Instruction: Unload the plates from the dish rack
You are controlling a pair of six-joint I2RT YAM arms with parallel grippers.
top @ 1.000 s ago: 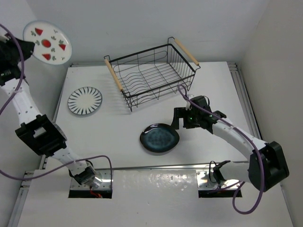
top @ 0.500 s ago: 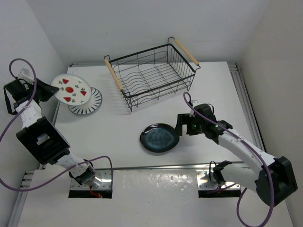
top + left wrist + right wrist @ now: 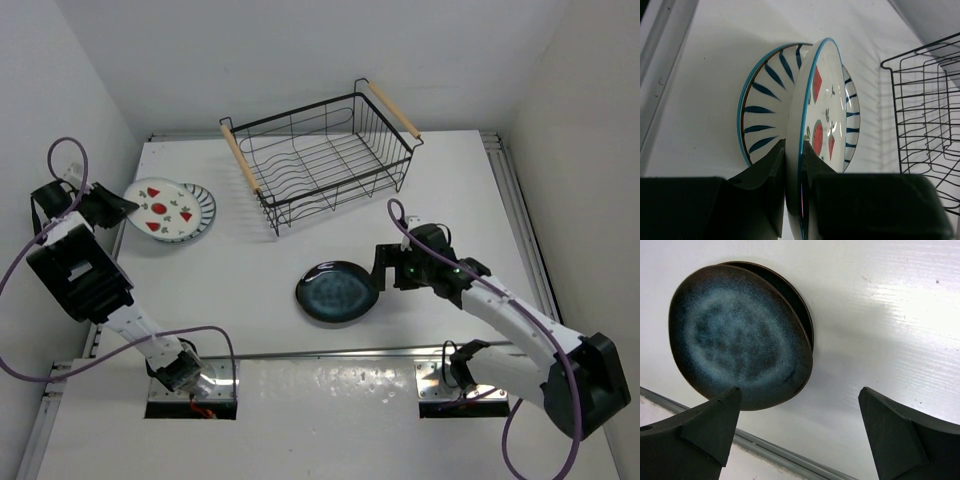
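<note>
My left gripper (image 3: 118, 208) is shut on the rim of a white plate with red fruit motifs (image 3: 155, 209), holding it over the striped plate (image 3: 200, 203) at the table's left. In the left wrist view the fruit plate (image 3: 821, 107) stands edge-on between my jaws, with the striped plate (image 3: 764, 110) behind it. A glossy dark blue plate (image 3: 337, 291) lies flat near the table's middle. My right gripper (image 3: 382, 263) is open and empty just right of it; the blue plate (image 3: 737, 335) fills the upper left of the right wrist view. The black wire dish rack (image 3: 322, 155) holds no plates.
The rack's wooden handles (image 3: 394, 110) stick out at both ends. A metal rail (image 3: 330, 352) runs along the table's near edge. White walls close in on the left, back and right. The rack's wire side (image 3: 930, 115) shows in the left wrist view.
My left gripper has brought the fruit plate down from high at the upper left onto the striped plate. My right gripper has moved slightly toward the table's near edge and to the right, beside the blue plate.
</note>
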